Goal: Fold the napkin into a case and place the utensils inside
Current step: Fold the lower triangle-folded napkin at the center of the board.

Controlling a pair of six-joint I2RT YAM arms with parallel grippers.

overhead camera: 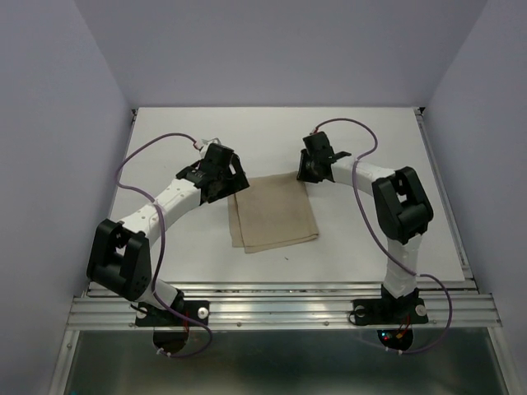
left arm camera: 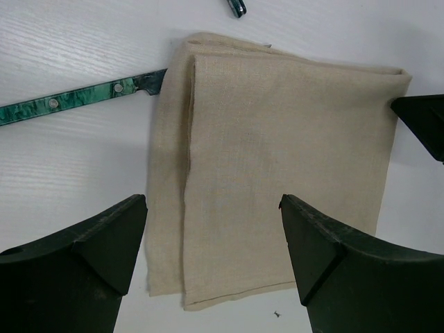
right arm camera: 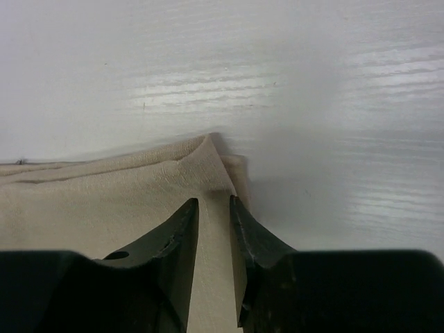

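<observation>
The beige napkin lies folded flat in the middle of the table, its layered edges showing in the left wrist view. My left gripper hovers open over its far left part with nothing between its fingers. My right gripper sits on the napkin's far right corner, jaws only a narrow gap apart, smooth cloth showing through the gap. One utensil, a knife with a green marbled handle, lies to the left with its blade end hidden by the napkin. Another green handle end peeks in at the top.
White table with purple-grey walls behind and on both sides. A metal rail runs along the near edge at the arm bases. Purple cables loop over both arms. A black finger of the right gripper shows at the napkin's corner in the left wrist view.
</observation>
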